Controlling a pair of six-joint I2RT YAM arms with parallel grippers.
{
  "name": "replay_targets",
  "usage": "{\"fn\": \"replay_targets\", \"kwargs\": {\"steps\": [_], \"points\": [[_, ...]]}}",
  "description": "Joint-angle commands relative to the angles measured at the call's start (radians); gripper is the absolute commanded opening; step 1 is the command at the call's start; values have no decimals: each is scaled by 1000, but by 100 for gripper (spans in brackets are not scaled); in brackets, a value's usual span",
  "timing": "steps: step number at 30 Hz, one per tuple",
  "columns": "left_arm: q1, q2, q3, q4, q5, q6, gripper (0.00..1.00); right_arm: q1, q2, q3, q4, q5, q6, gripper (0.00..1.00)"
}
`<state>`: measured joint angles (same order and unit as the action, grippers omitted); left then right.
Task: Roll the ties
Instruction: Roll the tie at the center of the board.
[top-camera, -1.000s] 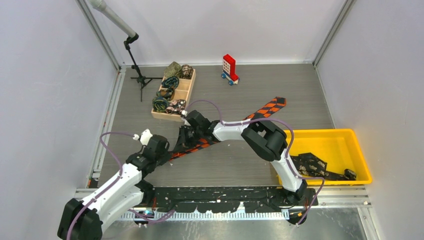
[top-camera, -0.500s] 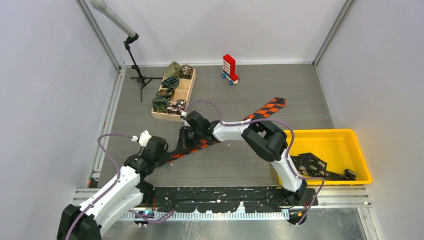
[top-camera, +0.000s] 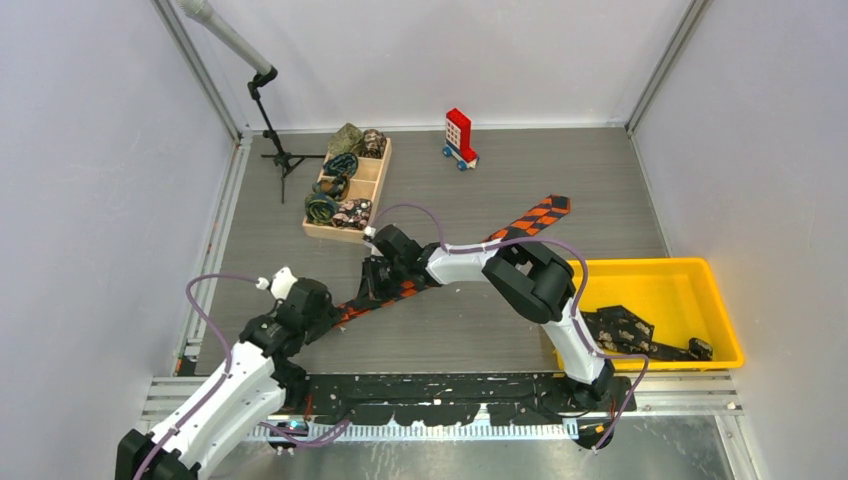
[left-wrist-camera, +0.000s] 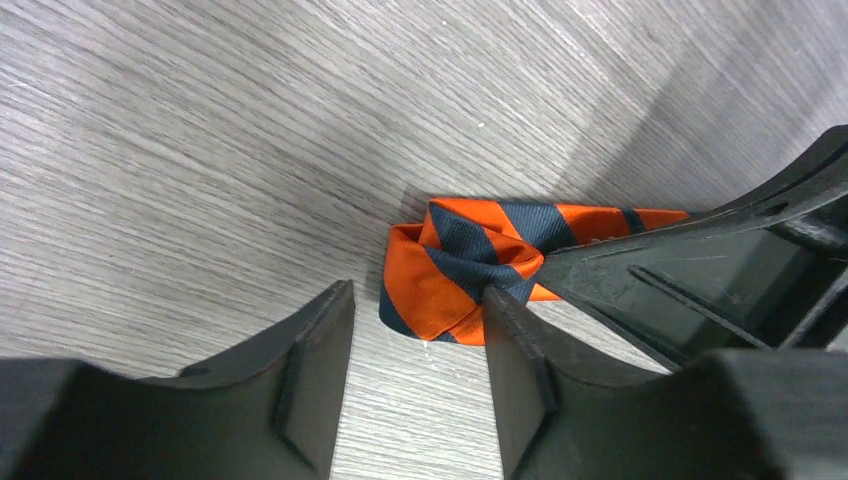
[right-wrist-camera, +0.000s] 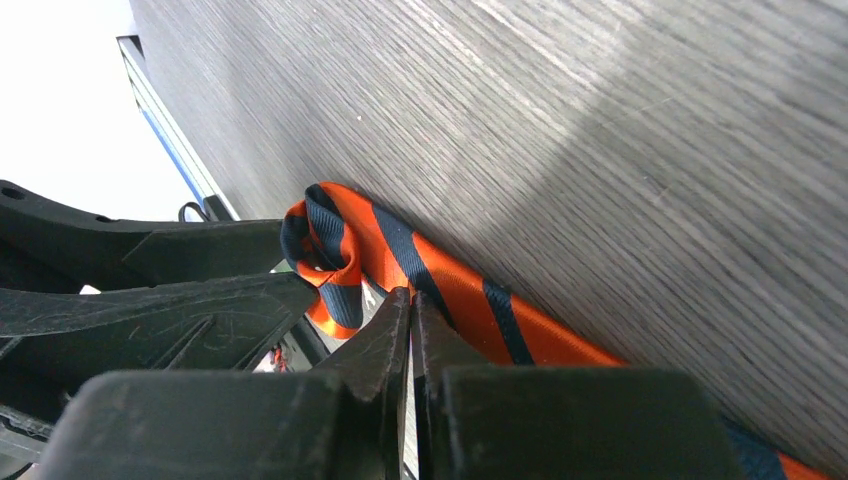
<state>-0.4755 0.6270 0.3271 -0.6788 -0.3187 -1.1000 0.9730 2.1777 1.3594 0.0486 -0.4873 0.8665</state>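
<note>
Grey wood-grain table (top-camera: 470, 330) fills the floor of the cell, and across it we see the orange-and-black tie (top-camera: 532, 217) stretched on a diagonal, with one pointed end far and to the right and the other end near and to the left. Both grippers are at that near-left end. The right gripper (right-wrist-camera: 410, 300) sits a little way up the strip with its fingers pressed together and their tips against the fabric; we cannot tell whether any cloth is nipped between them. The left gripper (left-wrist-camera: 415, 300) is nearer the tip, its fingers spread apart and holding nothing. Just beyond its fingertips lies the small started coil (left-wrist-camera: 455, 262), touching one finger (left-wrist-camera: 510, 350). We judge that the roll must travel from here along the strip, away and rightward.
</note>
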Motion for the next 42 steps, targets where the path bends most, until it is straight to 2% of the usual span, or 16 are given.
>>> {"fn": "replay_targets", "kwargs": {"steps": [1, 4, 7, 16, 32, 42], "points": [[5, -4, 18, -5, -23, -3, 47, -1, -33, -4, 6, 9, -18, 8], [5, 17, 3, 28, -13, 2, 45, -7, -66, 8, -3, 8, -18, 8], [5, 41, -6, 81, 6, 6, 48, -8, -96, 22, -13, 7, -20, 9], [5, 131, 7, 163, 23, 8, 48, -6, -136, 7, 31, -18, 23, 11], [5, 84, -14, 143, 22, -13, 47, 8, 6, 72, 72, -48, 83, 13], [5, 75, 10, 119, 10, 9, 47, 12, 40, 70, 82, -53, 89, 13]]}}
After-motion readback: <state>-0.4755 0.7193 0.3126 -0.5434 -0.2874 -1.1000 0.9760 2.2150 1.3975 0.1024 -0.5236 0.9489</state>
